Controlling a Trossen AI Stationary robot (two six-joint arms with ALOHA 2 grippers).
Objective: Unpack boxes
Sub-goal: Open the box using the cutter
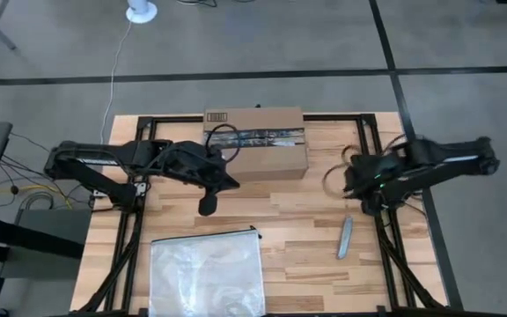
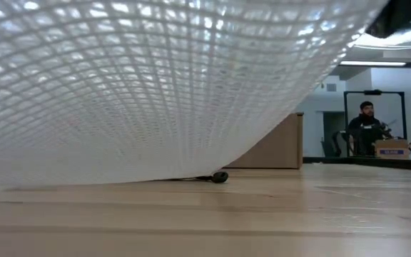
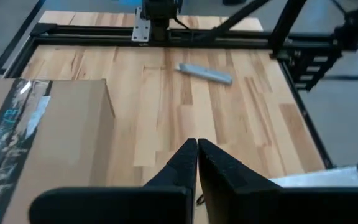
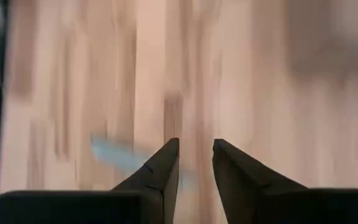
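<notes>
I am watching the box (image 1: pixel 258 143) sitting at the far edge of the desk (image 1: pixel 297 220), between my two arms, with its dark taped seam facing up and its flaps looking sealed. My left end effector (image 3: pixel 197 149) is hanging just beside the box's near left corner, its fingers clenched together on nothing. My right end effector (image 4: pixel 195 149) is hovering over bare wood well to the right of the box, fingers slightly parted and empty.

A grey knife-like tool (image 1: pixel 345 238) is lying on the desk near the right arm, and a clear mesh bag (image 1: pixel 207 273) is resting at the near edge, filling most of the low view.

I am judging the box to be stiff corrugated board, probably light, with smooth sides that will slip under a pinch. The walls look too broad for either end effector to span, so I am thinking of bracing it from one side and working at the tape line or a flap edge, where the card gives a thin lip to take hold of.
</notes>
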